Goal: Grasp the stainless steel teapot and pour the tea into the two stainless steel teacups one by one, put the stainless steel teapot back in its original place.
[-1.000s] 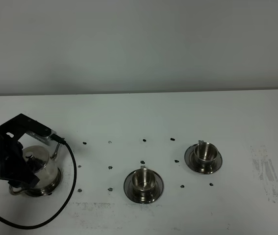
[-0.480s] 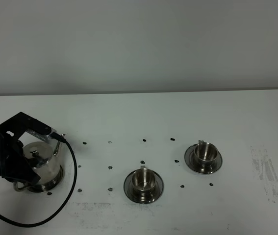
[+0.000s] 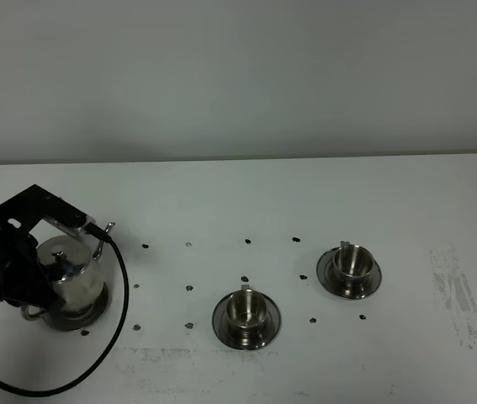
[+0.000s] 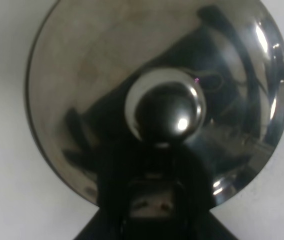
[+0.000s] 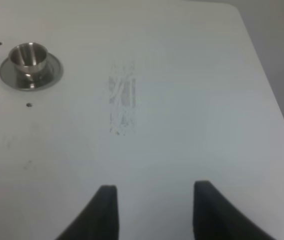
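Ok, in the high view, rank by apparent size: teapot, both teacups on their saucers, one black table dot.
1. teapot, bulkiest, though partly hidden.
2. middle teacup and right teacup, with saucers: look alike; the middle one is nearer the camera, so no ranking.
3. black dot, tiny.

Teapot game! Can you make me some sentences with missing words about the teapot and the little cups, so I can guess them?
1. The table holds ___ steel teacups, each on its own saucer.
2. In the high view, the stainless steel teapot is to the ___ of both cups.
3. A round shiny ___ sticks up from the middle of the teapot's lid.

Missing words: two; left; knob.
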Tool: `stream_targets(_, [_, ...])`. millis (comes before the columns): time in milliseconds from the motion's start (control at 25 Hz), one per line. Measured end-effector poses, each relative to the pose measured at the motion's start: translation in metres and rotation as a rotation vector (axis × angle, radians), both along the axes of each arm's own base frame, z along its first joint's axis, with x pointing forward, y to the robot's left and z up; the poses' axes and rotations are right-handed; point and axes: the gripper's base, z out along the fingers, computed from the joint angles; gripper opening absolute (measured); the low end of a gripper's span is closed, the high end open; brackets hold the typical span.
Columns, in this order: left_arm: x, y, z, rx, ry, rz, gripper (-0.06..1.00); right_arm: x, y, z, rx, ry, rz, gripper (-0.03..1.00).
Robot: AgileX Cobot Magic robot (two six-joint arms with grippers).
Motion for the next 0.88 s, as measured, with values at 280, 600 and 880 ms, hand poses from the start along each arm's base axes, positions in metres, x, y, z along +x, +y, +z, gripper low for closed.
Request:
stream_targets(280, [-0.007, -0.001, 0.011, 0.002, 0.023, -0.039, 0.2, 0.0, 0.0, 0.0, 0.0, 0.0, 0.0, 0.34])
stream_targets(600, [0.03, -0.019, 0.032, 0.024, -0.021, -0.162, 0.2, 0.0, 0.0, 0.0, 0.0, 0.0, 0.0, 0.34])
stream_targets(880, [0.065, -0.072, 0.035, 0.044, -0.037, -0.344, 0.2, 0.0, 0.0, 0.0, 0.0, 0.0, 0.0, 0.34])
